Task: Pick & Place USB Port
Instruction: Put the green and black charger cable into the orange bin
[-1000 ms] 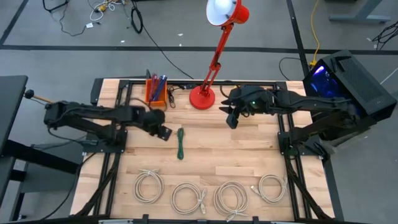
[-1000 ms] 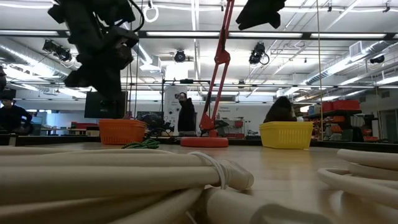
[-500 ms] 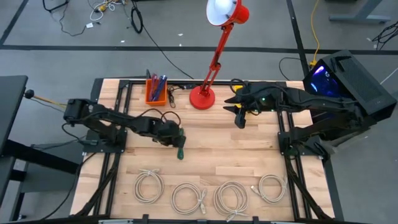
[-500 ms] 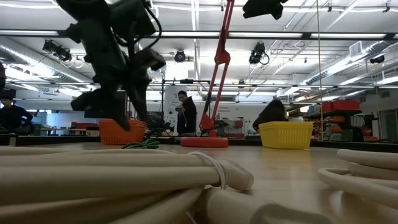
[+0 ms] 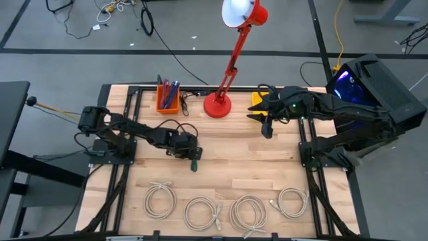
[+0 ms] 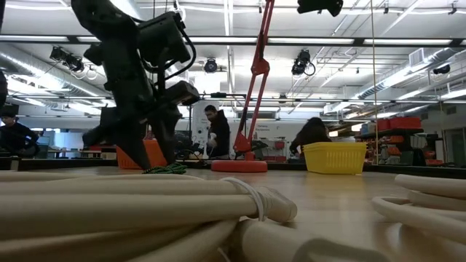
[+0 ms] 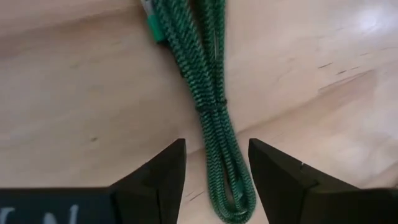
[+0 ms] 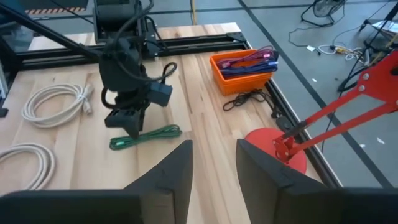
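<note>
**Green cable under left hand, fingers spread**

Green braided cable (image 5: 194, 155) lies folded in a narrow bundle on the wooden desk (image 5: 267, 167), middle of the desk, in front of the red lamp (image 5: 219, 104). Left hand (image 5: 189, 151) is now right over the cable's near-centre part; a second ago it sat further left, clear of the cable, and half a second ago it had just reached it. In the left wrist view the two dark fingers (image 7: 163, 171) stand apart, one on each side of the looped end of the cable (image 7: 214, 112), released, not gripping; whether they touch the desk can't be told. Fingers have widened since a second ago.

Right hand (image 5: 267, 128) hovers near the desk's back right, beside the lamp base, away from the cable. It has drifted a bit to the right compared with a second ago. Its fingers (image 8: 163, 180) show a gap and hold nothing.

Orange bin (image 5: 167, 97) with pens sits at back left, yellow bin (image 6: 334, 157) at back right. Four white cable coils (image 5: 160, 199) line the front edge, unchanged. People (image 6: 218, 132) stand in the room beyond.
</note>
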{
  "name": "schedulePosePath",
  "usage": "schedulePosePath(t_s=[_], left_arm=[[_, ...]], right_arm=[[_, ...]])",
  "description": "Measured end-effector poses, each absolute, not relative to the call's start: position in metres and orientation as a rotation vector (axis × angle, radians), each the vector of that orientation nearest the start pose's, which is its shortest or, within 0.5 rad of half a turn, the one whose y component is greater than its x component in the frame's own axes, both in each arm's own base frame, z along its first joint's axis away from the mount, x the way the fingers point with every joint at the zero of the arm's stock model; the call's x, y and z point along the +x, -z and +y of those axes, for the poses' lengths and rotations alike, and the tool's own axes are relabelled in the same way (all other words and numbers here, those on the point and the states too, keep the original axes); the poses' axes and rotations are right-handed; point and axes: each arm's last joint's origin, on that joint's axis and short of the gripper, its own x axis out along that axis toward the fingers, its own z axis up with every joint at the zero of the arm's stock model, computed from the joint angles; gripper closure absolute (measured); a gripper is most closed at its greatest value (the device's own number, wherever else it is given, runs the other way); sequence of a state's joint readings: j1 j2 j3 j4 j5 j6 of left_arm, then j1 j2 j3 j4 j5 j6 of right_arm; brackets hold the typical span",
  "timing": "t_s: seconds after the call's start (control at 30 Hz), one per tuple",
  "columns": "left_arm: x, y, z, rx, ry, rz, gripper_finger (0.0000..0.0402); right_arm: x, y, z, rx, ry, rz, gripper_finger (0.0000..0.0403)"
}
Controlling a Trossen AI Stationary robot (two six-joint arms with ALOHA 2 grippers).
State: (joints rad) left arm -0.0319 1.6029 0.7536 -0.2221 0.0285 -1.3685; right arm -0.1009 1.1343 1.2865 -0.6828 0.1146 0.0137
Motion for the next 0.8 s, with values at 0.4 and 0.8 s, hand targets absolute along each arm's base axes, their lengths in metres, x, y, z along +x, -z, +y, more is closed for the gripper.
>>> schedulePosePath(t_s=[0.4,0.8], left_arm=[[0.286,-0.132,-0.008,-1.203,-0.678,0.920,0.0220],[0.288,-0.120,0.003,-1.150,-0.637,0.976,0.0369]], right_arm=[[0.222,-0.391,-0.026,0.003,0.214,0.526,0.0279],[0.222,-0.392,-0.027,0.005,0.249,0.512,0.0279]])
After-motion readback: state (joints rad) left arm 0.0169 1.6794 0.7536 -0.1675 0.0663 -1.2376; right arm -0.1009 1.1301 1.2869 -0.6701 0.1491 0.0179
